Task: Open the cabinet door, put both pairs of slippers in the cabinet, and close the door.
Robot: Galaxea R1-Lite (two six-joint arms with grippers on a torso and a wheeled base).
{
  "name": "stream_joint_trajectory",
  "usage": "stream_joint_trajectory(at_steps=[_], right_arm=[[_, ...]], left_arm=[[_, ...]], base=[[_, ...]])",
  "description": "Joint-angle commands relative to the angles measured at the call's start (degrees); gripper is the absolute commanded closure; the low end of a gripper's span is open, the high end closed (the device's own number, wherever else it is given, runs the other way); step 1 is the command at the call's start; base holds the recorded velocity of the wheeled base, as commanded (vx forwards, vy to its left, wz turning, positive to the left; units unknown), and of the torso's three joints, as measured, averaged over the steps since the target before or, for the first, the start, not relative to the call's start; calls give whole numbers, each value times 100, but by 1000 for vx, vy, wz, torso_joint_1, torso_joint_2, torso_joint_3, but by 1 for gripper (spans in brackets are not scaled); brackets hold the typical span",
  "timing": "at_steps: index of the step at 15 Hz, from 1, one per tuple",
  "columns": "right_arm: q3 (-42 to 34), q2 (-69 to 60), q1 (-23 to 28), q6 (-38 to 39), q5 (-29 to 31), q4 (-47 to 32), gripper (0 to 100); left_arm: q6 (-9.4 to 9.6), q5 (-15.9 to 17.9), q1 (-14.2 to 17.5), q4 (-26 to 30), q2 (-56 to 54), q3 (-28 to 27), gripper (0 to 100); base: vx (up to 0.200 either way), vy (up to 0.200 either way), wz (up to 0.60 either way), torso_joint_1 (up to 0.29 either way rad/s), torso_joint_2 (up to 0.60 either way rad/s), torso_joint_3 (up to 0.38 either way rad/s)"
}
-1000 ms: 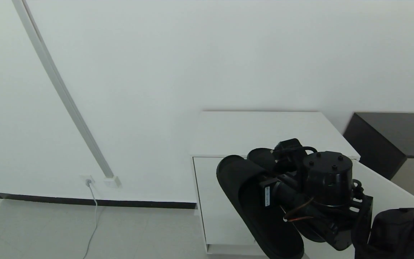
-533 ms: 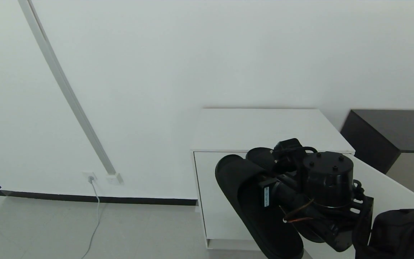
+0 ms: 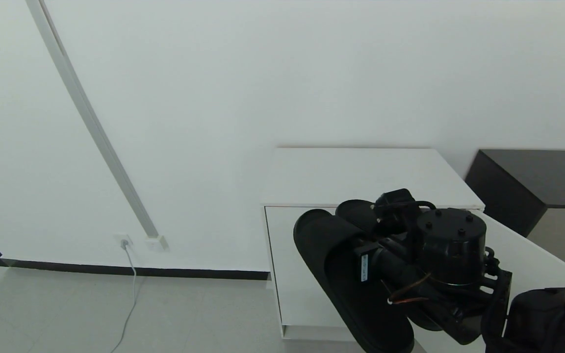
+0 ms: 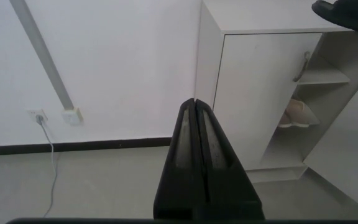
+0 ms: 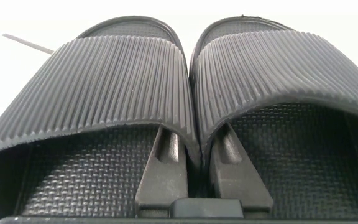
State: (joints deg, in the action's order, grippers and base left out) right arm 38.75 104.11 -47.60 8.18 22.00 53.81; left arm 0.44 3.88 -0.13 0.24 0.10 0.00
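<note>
Cabinet (image 3: pixel 361 176), white, stands just ahead of the right pincer (image 5: pixel 197 146), past the toes of what that pincer carries. One cabinet door (image 3: pixel 532 255) is swung wide open and sits beside the right pincer on its outer side. The other door (image 4: pixel 260 106) is shut, with a handle (image 4: pixel 301 65) at its edge. The black slippers (image 3: pixel 341 274) hang in the air in front of the shut door, off the floor, toes pointing away from the pincer toward the cabinet. The right pincer is clamped on the pair: one finger (image 5: pixel 163 168) sits under each strap, pressing the two inner edges together. A pale pair of slippers (image 4: pixel 300 115) lies on a lower shelf inside the open side, ahead of the left pincer (image 4: pixel 194 106). That pincer's fingers are pressed together with nothing between them.
</note>
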Motion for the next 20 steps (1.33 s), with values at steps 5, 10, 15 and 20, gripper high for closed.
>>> stream_joint_trajectory(at_steps=[5, 10, 15, 20], right_arm=[[1, 92, 6, -1, 14, 7, 100], [-8, 119, 6, -1, 23, 7, 100], [-8, 136, 23, -1, 23, 16, 100], [-8, 145, 23, 8, 23, 16, 100]], left_arm=[[0, -1, -4, 2, -1, 0, 100], [0, -1, -4, 2, -1, 0, 100], [0, -1, 5, -7, -1, 0, 100], [0, -1, 5, -7, -1, 0, 100]], base=[[0, -200, 0, 2, 0, 4], [0, -200, 0, 5, 3, 0], [0, -200, 0, 4, 2, 1], [0, 0, 0, 0, 0, 0]])
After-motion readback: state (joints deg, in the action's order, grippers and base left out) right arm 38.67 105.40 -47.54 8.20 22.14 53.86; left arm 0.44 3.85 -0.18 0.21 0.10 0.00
